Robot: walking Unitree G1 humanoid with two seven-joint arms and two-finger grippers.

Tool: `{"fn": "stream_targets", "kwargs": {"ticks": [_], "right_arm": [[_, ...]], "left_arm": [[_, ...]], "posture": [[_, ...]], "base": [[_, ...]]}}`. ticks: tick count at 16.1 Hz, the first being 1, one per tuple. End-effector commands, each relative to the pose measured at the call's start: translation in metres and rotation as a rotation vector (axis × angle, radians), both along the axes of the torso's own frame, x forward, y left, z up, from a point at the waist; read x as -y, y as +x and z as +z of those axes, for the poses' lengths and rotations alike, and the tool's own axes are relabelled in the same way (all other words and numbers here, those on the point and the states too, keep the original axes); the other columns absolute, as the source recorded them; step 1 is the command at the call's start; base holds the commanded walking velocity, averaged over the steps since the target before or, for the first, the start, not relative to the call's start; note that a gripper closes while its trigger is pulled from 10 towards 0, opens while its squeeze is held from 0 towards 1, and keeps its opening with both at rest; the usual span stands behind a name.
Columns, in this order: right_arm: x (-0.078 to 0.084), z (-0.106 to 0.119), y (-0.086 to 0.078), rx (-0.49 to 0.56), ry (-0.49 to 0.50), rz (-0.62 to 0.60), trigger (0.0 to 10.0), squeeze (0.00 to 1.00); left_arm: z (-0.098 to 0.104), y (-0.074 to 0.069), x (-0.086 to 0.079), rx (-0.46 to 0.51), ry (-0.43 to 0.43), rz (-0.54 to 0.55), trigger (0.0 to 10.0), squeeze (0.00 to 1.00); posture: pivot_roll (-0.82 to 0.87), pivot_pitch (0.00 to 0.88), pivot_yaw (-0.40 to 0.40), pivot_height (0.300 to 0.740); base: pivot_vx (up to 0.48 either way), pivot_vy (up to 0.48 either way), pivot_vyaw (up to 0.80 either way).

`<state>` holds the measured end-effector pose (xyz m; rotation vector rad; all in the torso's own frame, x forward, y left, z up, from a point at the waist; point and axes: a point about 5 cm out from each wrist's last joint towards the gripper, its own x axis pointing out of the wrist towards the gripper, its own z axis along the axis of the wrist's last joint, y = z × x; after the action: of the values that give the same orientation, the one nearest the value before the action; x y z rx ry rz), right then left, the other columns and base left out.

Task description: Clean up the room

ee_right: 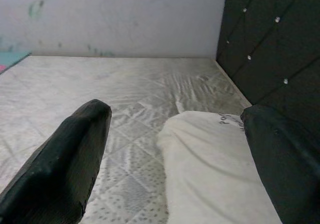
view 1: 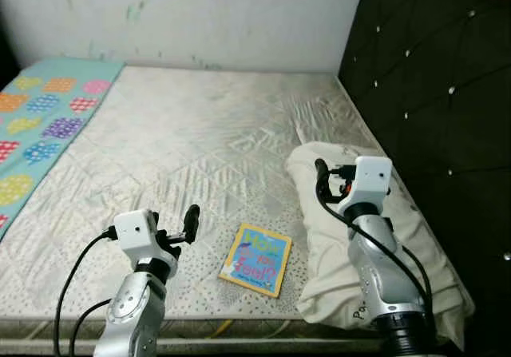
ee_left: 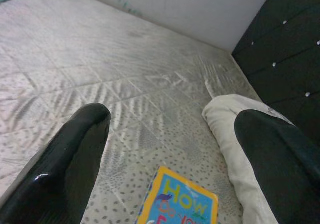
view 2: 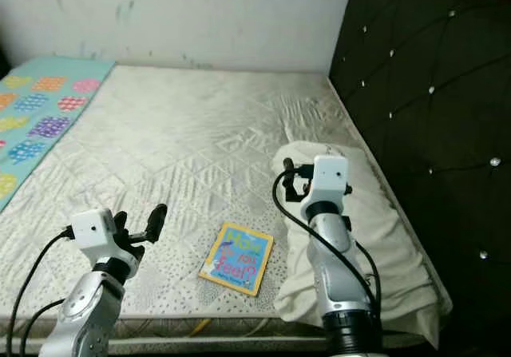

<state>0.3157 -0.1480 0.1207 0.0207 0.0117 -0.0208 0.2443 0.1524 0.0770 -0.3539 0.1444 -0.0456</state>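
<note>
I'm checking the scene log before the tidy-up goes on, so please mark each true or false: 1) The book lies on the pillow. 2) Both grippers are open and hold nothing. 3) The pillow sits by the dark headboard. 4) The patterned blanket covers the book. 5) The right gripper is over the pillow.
1) False. The book lies flat on the mattress, beside the pillow.
2) True. The left gripper and the right gripper both have their fingers spread, with nothing between them.
3) True. The pillow lies along the headboard.
4) False. The blanket lies at the far left edge of the bed, well apart from the book.
5) True.
</note>
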Motion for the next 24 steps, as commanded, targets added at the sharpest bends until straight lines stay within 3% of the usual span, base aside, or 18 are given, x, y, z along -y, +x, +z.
{"fn": "stream_targets", "kwargs": {"ticks": [1, 6, 11, 13, 15, 18, 19, 22, 24], "right_arm": [[0.008, 0.002, 0.001, 0.009, -0.013, -0.022, 10.0, 0.0], [0.008, 0.0, 0.001, 0.004, -0.026, -0.017, 10.0, 0.0], [0.015, -0.016, -0.008, -0.053, -0.03, -0.029, 10.0, 0.0], [0.031, -0.028, -0.021, -0.095, -0.12, -0.04, 10.0, 0.0], [0.045, -0.029, -0.029, -0.086, -0.204, -0.043, 10.0, 0.0], [0.066, -0.033, -0.035, -0.094, -0.238, -0.068, 10.0, 0.0], [0.07, -0.031, -0.034, -0.093, -0.24, -0.068, 10.0, 0.0], [0.066, -0.028, -0.029, -0.08, -0.212, -0.052, 10.0, 0.0], [0.057, -0.022, -0.019, -0.045, -0.206, -0.024, 10.0, 0.0]], "left_arm": [[-0.001, 0.001, 0.005, -0.01, -0.013, -0.009, 10.0, 0.0], [-0.002, 0.0, 0.005, -0.022, -0.019, -0.001, 10.0, 0.0], [-0.001, 0.002, -0.005, -0.02, 0.053, 0.064, 10.0, 0.0], [0.016, -0.005, -0.019, 0.055, 0.123, 0.097, 10.0, 0.0], [0.022, -0.018, -0.024, 0.103, 0.191, 0.062, 10.0, 0.0], [0.014, -0.035, -0.038, 0.072, 0.253, 0.05, 10.0, 0.0], [0.011, -0.036, -0.052, 0.047, 0.267, 0.08, 10.0, 0.0], [0.014, -0.03, -0.059, 0.061, 0.287, 0.085, 10.0, 0.0], [0.018, -0.023, -0.046, 0.09, 0.313, 0.007, 10.0, 0.0]], "posture": [[-0.06, 0.0, -0.031, 0.74], [-0.06, 0.0, -0.034, 0.74], [-0.07, 0.0, -0.032, 0.74], [-0.06, 0.0, -0.033, 0.74], [-0.06, 0.0, -0.035, 0.74], [-0.06, 0.0, -0.047, 0.74], [-0.05, 0.0, -0.048, 0.74], [-0.06, 0.0, -0.051, 0.74], [-0.05, 0.0, -0.067, 0.74]], "base": [[0.0, 0.0, 0.0], [0.0, 0.0, 0.0], [0.0, 0.0, 0.0], [0.0, 0.0, 0.0], [0.0, 0.0, 0.0], [0.0, 0.0, 0.0], [0.0, 0.0, 0.0], [0.0, 0.0, 0.0], [0.0, 0.0, 0.0]]}}
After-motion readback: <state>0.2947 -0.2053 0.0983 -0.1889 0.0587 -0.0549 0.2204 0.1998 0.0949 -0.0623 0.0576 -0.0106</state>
